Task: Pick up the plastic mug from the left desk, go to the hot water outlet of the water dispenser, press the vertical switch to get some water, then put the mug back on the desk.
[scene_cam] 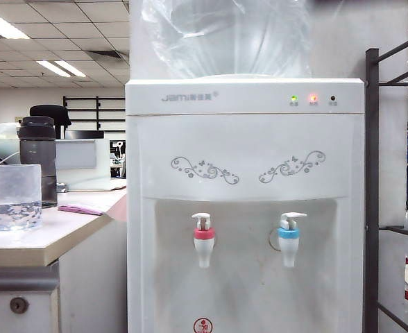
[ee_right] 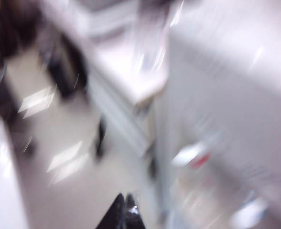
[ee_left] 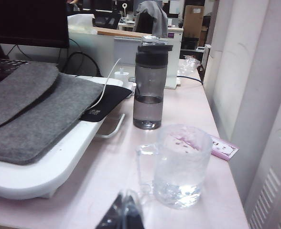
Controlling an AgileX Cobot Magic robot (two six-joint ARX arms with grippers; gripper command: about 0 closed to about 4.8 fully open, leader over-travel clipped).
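The plastic mug (scene_cam: 12, 198) stands upright on the left desk (scene_cam: 37, 246) with a little water in it. In the left wrist view the mug (ee_left: 181, 164) is just ahead of my left gripper (ee_left: 126, 212), which is shut, empty and apart from the mug above the desk (ee_left: 116, 162). The water dispenser (scene_cam: 245, 139) fills the middle of the exterior view. Its hot water outlet (scene_cam: 204, 239) has a red collar and the vertical switch (scene_cam: 202, 220) on top. My right gripper (ee_right: 125, 210) is shut on nothing; its view is badly blurred. Neither gripper shows in the exterior view.
A dark grey bottle (ee_left: 150, 86) stands behind the mug. A grey felt sleeve (ee_left: 30, 114) lies on a white stand beside it, and a pink card (ee_left: 223, 148) by the desk edge. The blue-collared tap (scene_cam: 289, 239) is right of the red one. A black rack (scene_cam: 372, 194) flanks the dispenser.
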